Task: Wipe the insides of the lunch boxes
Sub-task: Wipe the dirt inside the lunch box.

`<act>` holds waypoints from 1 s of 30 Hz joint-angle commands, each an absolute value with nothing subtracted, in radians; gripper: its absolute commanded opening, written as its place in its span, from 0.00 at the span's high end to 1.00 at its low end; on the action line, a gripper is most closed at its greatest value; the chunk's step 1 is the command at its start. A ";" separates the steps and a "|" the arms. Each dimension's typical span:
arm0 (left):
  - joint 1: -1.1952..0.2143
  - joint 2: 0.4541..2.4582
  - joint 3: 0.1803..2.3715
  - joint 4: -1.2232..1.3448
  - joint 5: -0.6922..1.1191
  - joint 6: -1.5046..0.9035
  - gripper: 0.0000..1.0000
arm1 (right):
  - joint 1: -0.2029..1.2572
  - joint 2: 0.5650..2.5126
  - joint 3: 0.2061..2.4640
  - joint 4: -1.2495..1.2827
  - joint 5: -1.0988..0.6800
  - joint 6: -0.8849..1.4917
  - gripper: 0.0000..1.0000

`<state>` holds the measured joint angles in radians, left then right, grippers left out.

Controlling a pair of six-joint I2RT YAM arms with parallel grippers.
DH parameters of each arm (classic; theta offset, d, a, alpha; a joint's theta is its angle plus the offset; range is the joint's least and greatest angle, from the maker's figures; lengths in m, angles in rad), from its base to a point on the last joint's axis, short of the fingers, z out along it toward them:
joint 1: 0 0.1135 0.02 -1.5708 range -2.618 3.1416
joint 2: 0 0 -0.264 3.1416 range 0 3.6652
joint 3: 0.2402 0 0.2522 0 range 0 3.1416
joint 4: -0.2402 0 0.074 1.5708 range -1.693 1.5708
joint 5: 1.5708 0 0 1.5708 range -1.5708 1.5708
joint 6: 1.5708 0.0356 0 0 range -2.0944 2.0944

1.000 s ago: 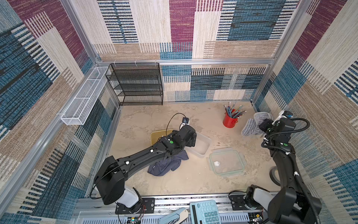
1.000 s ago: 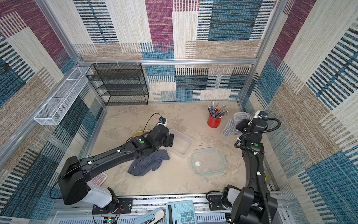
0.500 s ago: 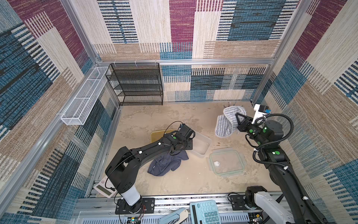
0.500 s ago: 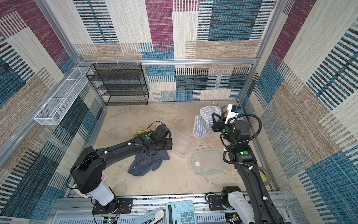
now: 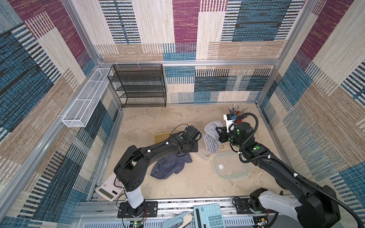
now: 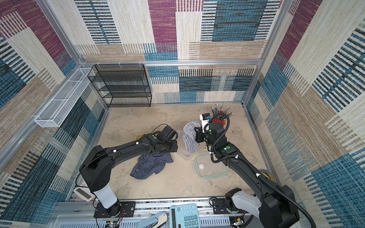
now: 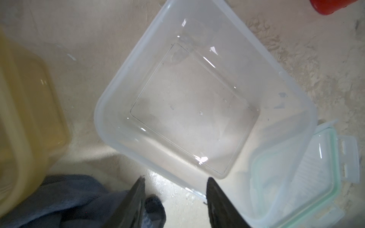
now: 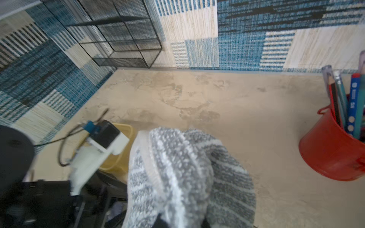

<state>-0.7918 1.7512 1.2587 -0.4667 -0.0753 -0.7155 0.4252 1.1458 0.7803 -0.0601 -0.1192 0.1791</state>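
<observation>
Two lunch boxes are sitting open side by side on the beige tabletop, the amber lunch box [image 7: 25,110] lying under your left arm and the clear frosted lunch box [image 7: 193,110] resting just beside it, with a green-rimmed lid [image 5: 235,167] lying at its corner. Your right gripper [image 5: 218,135] is pinching tight on a grey striped cloth [image 5: 211,138] that is hanging over the clear box, with the red pencil cup [image 8: 331,154] standing behind. Your left gripper [image 7: 175,178] is hovering at that box's near edge, its jaws standing partly apart and gripping nothing, while a navy cloth [image 5: 169,164] is lying crumpled beneath it.
</observation>
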 commanded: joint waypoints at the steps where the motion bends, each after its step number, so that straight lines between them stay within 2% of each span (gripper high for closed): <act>1: -0.788 1.717 1.279 -0.494 -0.115 -0.730 0.47 | 0.432 1.195 0.773 -0.057 -0.096 0.129 1.00; 5: -0.794 1.692 1.246 -0.489 -0.096 -0.771 0.47 | 0.464 1.295 0.807 -0.050 -0.106 0.096 1.00; 12: -0.812 1.743 1.186 -0.423 -0.029 -0.864 0.48 | 0.523 1.464 0.881 -0.141 -0.023 0.027 1.00; 23: -0.798 1.848 1.248 -0.351 -0.042 -0.877 0.47 | 0.540 1.737 1.029 -0.336 0.080 -0.016 1.00; 30: -0.763 1.864 1.255 -0.264 -0.006 -0.890 0.47 | 0.540 1.774 1.041 -0.387 -0.104 0.056 1.00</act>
<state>-0.7723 1.8523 1.2407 -0.3336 -0.0372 -0.8738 0.5381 1.7679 1.0336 -0.3515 -0.0006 0.0113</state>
